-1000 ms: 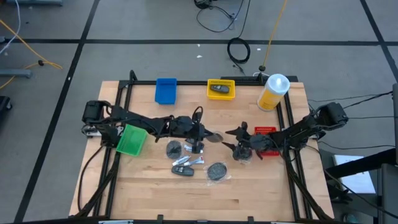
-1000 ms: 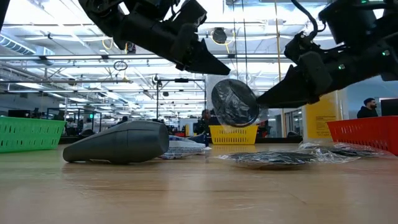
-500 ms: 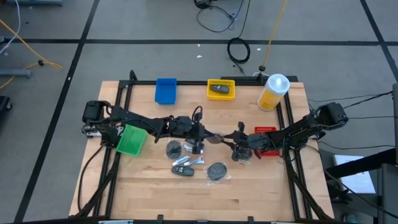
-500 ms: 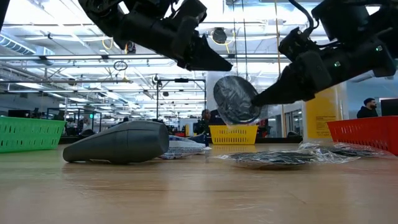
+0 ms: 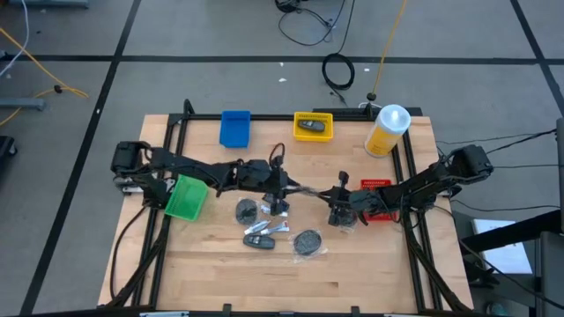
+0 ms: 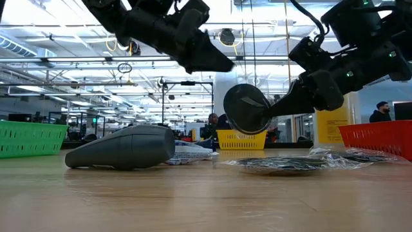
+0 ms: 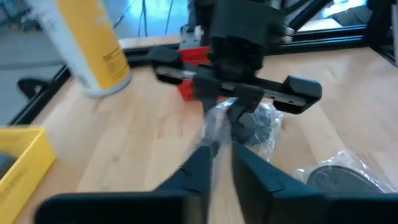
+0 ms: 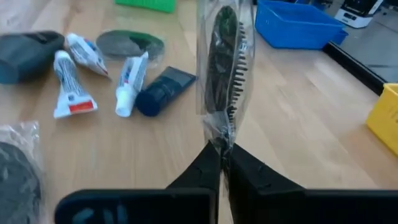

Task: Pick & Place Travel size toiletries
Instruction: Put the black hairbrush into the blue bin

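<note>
A round grey disc in clear wrap (image 6: 246, 115) hangs above the table's middle between my two grippers. My right gripper (image 8: 222, 155) is shut on its wrap and comes from the table's right. My left gripper (image 7: 221, 154) stands just left of and above the disc, slightly open, with the wrap's clear edge (image 7: 214, 127) running toward its fingertips. On the table below lie a dark oblong bottle (image 6: 122, 148), three white tubes (image 8: 65, 84) (image 8: 127, 84), a dark tube (image 8: 163, 90) and three more wrapped discs (image 5: 307, 242) (image 5: 246, 210). My right gripper pinches the clear wrap's edge (image 8: 219, 138) between its two fingers, beside the disc's rim. The fingers come nearly level from the table's right. The disc stands on edge beyond the fingertips, lifted clear of the table. Whether my left gripper touches the wrap, I cannot tell.
A green tray (image 5: 187, 197) sits at the left and a red tray (image 5: 377, 187) at the right under my right arm. A blue tray (image 5: 235, 128) and a yellow tray (image 5: 313, 126) stand at the far edge, next to a tall yellow bottle (image 5: 386, 130).
My right gripper has shut on the disc's wrap and rolled a little. My left gripper's fingertips, which were on the disc's upper edge, now stand off it. The disc has turned slightly and hangs a little lower and farther right.
</note>
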Action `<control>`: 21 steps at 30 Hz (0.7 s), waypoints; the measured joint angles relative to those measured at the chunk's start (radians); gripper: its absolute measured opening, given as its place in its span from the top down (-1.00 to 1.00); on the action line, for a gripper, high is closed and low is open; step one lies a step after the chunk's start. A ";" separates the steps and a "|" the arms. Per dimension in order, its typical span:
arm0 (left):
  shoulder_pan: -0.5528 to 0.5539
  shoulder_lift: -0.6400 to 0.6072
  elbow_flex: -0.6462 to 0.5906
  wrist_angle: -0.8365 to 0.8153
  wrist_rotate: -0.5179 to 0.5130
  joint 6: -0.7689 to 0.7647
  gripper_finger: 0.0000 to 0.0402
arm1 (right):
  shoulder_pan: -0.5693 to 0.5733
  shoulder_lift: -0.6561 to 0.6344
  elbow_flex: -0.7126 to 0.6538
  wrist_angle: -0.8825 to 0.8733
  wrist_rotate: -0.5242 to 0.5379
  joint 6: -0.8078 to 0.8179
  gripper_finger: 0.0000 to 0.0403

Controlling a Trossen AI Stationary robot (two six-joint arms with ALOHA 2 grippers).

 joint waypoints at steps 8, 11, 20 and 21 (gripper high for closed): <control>0.061 -0.126 -0.006 -0.261 0.001 -0.209 -0.11 | 0.015 0.000 0.026 -0.047 0.089 -0.155 0.99; 0.090 -0.127 -0.044 -0.271 0.038 -0.300 -0.23 | 0.040 0.000 0.063 -0.102 0.130 -0.259 0.99; 0.147 -0.127 -0.206 0.092 0.316 -0.647 -0.31 | 0.118 0.000 0.116 -0.112 0.313 -0.761 1.00; 0.148 -0.128 -0.209 0.109 0.336 -0.672 -0.31 | 0.122 0.000 0.116 -0.102 0.329 -0.830 1.00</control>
